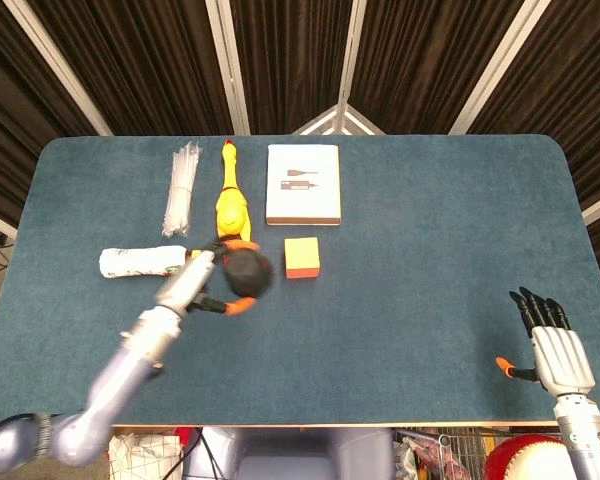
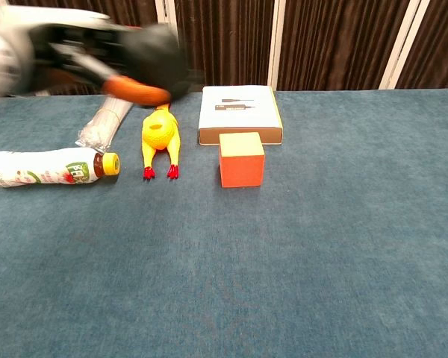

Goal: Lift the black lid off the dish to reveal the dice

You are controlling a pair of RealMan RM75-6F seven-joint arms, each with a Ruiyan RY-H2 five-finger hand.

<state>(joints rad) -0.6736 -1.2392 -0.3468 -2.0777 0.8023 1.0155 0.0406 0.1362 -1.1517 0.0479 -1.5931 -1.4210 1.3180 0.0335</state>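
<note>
From the head camera, we see our left hand (image 1: 202,283) over the near-left part of the blue table (image 1: 410,300), its fingers wrapped around the black lid (image 1: 247,271), which sits just in front of the rubber chicken (image 1: 230,205) and beside the orange cube (image 1: 302,257); an orange rim shows at the lid's edges, though we cannot tell whether that is the dish or part of the hand, and no dice are visible. Our right hand (image 1: 555,345) rests at the near-right corner, fingers spread and holding nothing. A bottle (image 1: 140,262), a bundle of zip ties (image 1: 181,188) and a white box (image 1: 303,184) lie nearby. From the chest camera, the left hand (image 2: 67,52) is a blur at upper left, carrying the lid (image 2: 155,56) clear above the table with an orange piece (image 2: 138,91) beneath it. Our worry: the dish may be clinging to the lid, so the dice could spill, or the load could drop onto the chicken (image 2: 160,142) below.
</note>
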